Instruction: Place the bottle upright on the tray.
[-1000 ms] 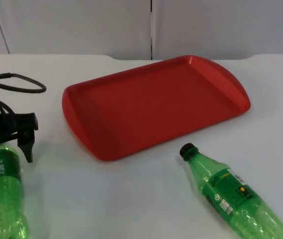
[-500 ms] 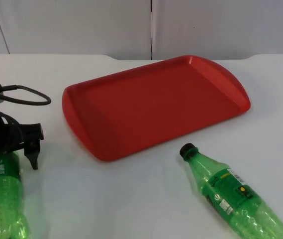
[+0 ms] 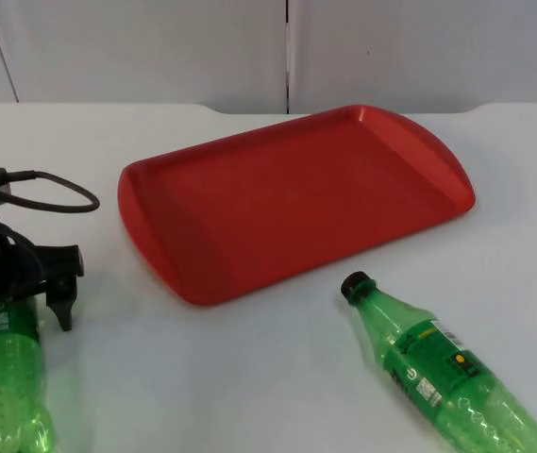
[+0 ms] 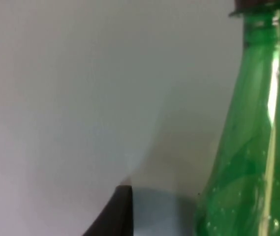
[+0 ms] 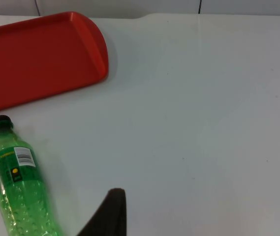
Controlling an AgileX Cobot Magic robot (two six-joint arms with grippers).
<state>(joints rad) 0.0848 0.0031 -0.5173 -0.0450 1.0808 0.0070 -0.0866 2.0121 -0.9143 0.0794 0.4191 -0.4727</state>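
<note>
Tray: you have a red tray [image 3: 296,203] lying flat near the middle of the table [image 3: 249,377], toward the far edge by the grey partition wall [image 3: 155,47]; nothing lies in it.
Left bottle: you see a green bottle [image 3: 4,377] lying on its side at the table's left near corner, long axis running from the near edge toward the far edge, neck end under the left gripper.
Left gripper: your left gripper [image 3: 37,288] sits low over that bottle's neck end, well to the left of the tray; one black finger [image 3: 63,307] stands beside the bottle on the tray side, and the fingers are not closed on the bottle but merely straddle it.
Left wrist view: the bottle's green shoulder [image 4: 253,147] and dark cap rise close beside a black fingertip [image 4: 115,211].
Right bottle: a second green bottle [image 3: 438,368] with a dark cap [image 3: 355,283] lies on its side at the right near corner, cap pointing toward the tray's near edge, base toward the corner.
Right gripper: one black fingertip [image 5: 108,214] shows high above the table, to the right of that bottle [image 5: 16,187]; this arm waits.
</note>
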